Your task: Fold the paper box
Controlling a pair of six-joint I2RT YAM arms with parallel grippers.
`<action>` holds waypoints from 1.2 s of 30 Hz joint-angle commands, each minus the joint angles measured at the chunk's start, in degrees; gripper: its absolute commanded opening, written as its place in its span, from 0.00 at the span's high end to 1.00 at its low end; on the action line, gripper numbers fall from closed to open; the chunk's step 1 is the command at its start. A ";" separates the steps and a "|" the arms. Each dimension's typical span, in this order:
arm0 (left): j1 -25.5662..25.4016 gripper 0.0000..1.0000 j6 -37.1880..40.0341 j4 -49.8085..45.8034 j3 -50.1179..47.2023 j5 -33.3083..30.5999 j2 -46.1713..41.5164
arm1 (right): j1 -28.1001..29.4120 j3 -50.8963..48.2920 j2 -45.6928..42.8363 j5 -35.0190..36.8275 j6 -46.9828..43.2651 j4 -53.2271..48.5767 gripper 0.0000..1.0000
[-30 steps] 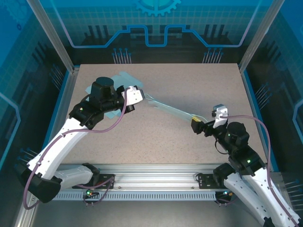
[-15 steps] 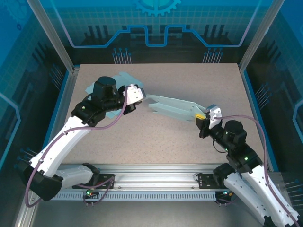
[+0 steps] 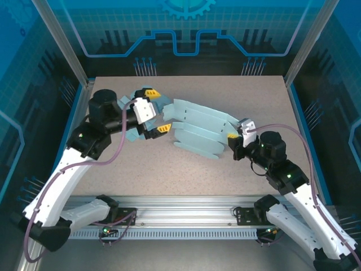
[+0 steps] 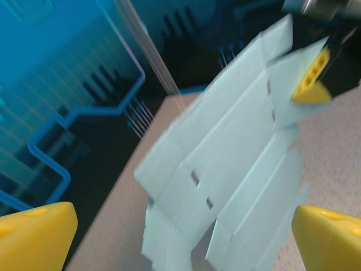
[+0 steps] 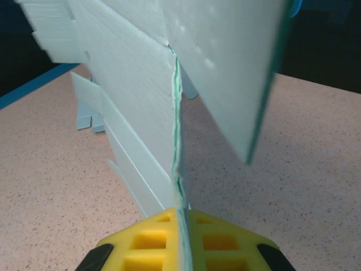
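The paper box is a flat pale-blue blank [image 3: 200, 131] with flaps and slots, held off the table at mid-table. My right gripper [image 3: 234, 138] is shut on its right end; in the right wrist view the yellow pads [image 5: 152, 248] clamp the thin edge of the blank [image 5: 135, 79], which rises away from them. My left gripper [image 3: 157, 110] stands open just left of the blank, not touching it. In the left wrist view its yellow fingertips [image 4: 34, 234] sit wide apart at the bottom corners with the blank [image 4: 225, 164] in front of them.
More pale-blue blanks [image 3: 131, 135] lie on the table under the left arm at the back left, also seen past the held sheet [image 5: 90, 119]. The speckled tabletop [image 3: 186, 175] is ringed by blue enclosure walls and aluminium posts.
The left gripper let go of the blank, opened wide and rose a little. The right gripper shut on the blank's right end; the sheet now shows its broad face.
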 commanded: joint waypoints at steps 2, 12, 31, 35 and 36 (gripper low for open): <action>-0.68 0.02 0.42 -1.90 6.23 4.47 2.08 | 0.13 4.96 2.34 -3.18 -0.46 -3.50 1.00; -8.20 0.01 10.16 -10.47 15.10 -4.98 13.12 | 3.26 8.95 6.18 -4.74 -2.38 -5.97 1.00; -8.42 0.02 29.96 -27.35 34.43 -1.79 29.38 | 7.02 10.50 6.76 -13.19 -6.19 -7.55 1.00; -8.43 0.03 30.79 -31.73 36.68 -3.89 31.65 | 8.27 10.89 7.24 -12.70 -6.66 -7.87 1.00; -8.45 0.04 31.14 -32.52 36.42 -4.33 31.74 | 8.45 10.98 7.28 -12.57 -6.78 -7.89 1.00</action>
